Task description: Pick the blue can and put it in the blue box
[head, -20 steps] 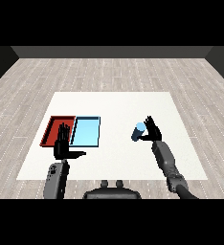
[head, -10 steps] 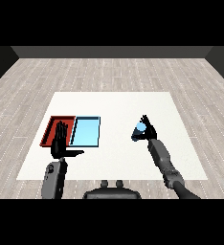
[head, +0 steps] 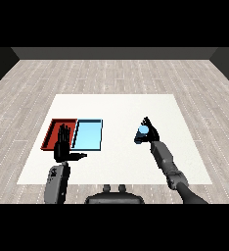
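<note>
A blue can (head: pixel 142 134) is on the right half of the white table, upright. My right hand (head: pixel 151 132) has its fingers curled round the can from the right side. The light blue tray (head: pixel 88 135) lies left of the table's middle, well apart from the can. My left hand (head: pixel 63 147) is held up in front of the trays with its fingers straight and its thumb out to the right, holding nothing.
A red tray (head: pixel 54 132) lies against the left side of the light blue tray, partly hidden behind my left hand. The white table (head: pixel 116 108) stands on a wooden floor.
My right hand has closed in on the blue can and wrapped round it, shifting slightly left. The left hand has barely moved.
</note>
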Robot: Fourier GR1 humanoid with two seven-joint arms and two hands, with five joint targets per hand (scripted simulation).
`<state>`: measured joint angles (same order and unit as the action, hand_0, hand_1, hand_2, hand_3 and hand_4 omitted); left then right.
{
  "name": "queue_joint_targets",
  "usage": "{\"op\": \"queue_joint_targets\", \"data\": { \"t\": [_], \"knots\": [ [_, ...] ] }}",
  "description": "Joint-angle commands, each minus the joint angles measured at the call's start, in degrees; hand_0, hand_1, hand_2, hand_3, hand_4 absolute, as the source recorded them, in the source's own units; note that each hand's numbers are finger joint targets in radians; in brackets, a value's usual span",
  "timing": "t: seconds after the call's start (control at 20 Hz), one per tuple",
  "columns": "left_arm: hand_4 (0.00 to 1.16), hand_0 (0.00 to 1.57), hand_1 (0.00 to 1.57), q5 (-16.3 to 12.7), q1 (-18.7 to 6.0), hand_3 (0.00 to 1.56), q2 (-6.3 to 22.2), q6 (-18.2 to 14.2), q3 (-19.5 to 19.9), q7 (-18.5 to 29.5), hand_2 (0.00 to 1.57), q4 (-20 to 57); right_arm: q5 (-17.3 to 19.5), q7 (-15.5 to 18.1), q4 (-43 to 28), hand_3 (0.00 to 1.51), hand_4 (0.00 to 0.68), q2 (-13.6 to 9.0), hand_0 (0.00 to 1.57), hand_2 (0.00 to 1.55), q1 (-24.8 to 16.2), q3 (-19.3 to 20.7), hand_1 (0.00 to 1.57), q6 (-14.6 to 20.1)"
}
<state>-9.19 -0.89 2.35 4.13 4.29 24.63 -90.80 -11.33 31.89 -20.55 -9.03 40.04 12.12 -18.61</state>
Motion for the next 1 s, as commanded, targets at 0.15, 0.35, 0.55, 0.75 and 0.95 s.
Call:
{"op": "queue_joint_targets", "data": {
  "t": [0.15,0.35,0.55,0.75,0.95],
  "knots": [
    [0.00,0.00,0.00,2.3,1.6,0.00,-1.8,-1.3,-1.9,2.3,0.00,-0.9,-0.8,-3.0,-0.6,0.00,0.000,2.2,0.00,0.00,3.8,1.0,0.00,5.9],
    [0.00,0.00,0.00,0.1,-0.4,0.00,-0.4,0.5,0.1,2.2,0.00,1.7,2.6,-0.3,2.1,1.45,0.582,1.2,1.53,1.49,2.4,-0.7,1.53,9.7],
    [0.00,0.00,0.00,-1.5,1.0,0.00,-0.1,1.5,0.4,0.9,0.00,-0.3,3.3,-5.6,-0.9,1.44,0.676,0.0,1.56,1.48,2.4,-1.7,1.56,11.2],
    [0.00,0.00,0.00,0.6,1.6,0.00,-0.4,1.1,-0.1,3.8,0.00,2.5,4.6,-0.5,5.3,1.44,0.680,0.1,1.55,1.49,3.7,-1.0,1.55,11.5],
    [0.00,0.00,0.00,-0.7,2.8,0.00,0.2,2.3,-0.6,0.9,0.00,0.0,4.1,-2.2,-3.7,1.42,0.659,-0.2,1.52,1.47,1.5,-2.1,1.52,10.8]
  ]
}}
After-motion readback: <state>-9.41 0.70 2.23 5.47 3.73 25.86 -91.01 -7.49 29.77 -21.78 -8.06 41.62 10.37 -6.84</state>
